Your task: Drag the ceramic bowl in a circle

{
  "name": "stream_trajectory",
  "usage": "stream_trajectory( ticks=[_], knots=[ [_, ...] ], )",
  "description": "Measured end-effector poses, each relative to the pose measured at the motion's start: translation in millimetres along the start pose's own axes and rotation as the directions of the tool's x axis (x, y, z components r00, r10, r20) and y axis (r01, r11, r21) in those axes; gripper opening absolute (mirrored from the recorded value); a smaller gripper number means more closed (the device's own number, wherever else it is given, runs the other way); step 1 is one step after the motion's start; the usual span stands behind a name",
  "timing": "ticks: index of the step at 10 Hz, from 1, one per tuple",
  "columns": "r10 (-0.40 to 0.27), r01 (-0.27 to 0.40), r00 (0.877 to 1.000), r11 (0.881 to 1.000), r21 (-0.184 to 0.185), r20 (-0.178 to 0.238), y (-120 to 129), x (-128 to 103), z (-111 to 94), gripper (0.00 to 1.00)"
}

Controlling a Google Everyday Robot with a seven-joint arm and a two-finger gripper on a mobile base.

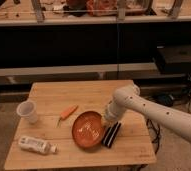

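Gripper (112, 135) low just beside one ceramic bowl (87, 130), its opening cannot be told, one cup (28, 111), one carrot (68, 112), one bottle (35, 145)

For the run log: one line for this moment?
gripper: at image-right rim of ceramic bowl | contact: unclear | table: cup, carrot, bottle

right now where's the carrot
In the camera view the carrot lies on the table between the white cup on its left and the ceramic bowl lower right; the gripper is at the bowl's right edge.
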Motion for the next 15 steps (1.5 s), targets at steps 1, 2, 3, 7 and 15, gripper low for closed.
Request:
stream_trajectory(
  ticks=[1,2,3,7,15],
  knots=[
    [-0.041,0.041,0.999,0.999,0.002,0.032,-2.7,-14.5,5.1,0.00],
    [-0.089,0.088,0.994,0.996,0.009,0.062,-10.3,-24.8,13.5,0.00],
    [-0.124,0.123,0.989,0.992,0.018,0.083,-20.7,-27.4,21.5,0.00],
    [-0.261,0.255,0.957,0.965,0.063,0.126,-85.4,-15.1,52.0,0.00],
    [-0.189,0.182,0.979,0.979,0.089,0.078,-81.4,91.6,71.4,0.00]
  ],
)
